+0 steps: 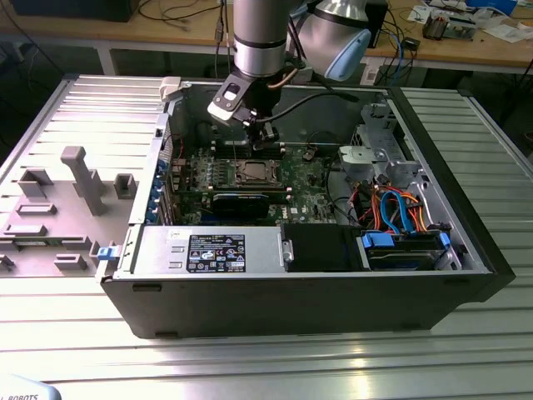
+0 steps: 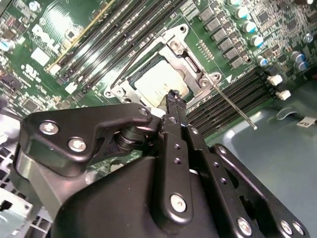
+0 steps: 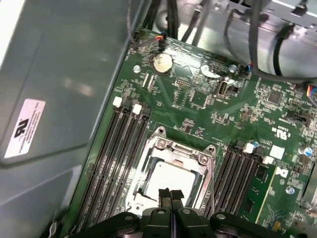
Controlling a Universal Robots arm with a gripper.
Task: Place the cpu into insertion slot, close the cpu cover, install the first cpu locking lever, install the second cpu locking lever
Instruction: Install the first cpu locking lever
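The cpu (image 2: 157, 82) (image 3: 171, 176) lies flat in the insertion slot on the green board, its silver top showing. The cpu cover (image 2: 192, 58) (image 3: 167, 147) lies down around it as a metal frame. One thin locking lever (image 2: 233, 106) sticks out from a socket corner across the memory slots. Another wire lever (image 2: 132, 55) runs along the frame's side. My gripper (image 3: 170, 195) (image 2: 172, 95) (image 1: 265, 137) hovers just above the socket's edge, fingers pressed together with nothing between them.
The board sits inside an open computer case (image 1: 466, 208) on a ribbed metal table. Memory slots (image 3: 116, 158) flank the socket on both sides. Cables and a drive cage (image 1: 400, 208) fill the exterior view's right. A grey fixture plate (image 1: 67, 200) lies at the exterior view's left.
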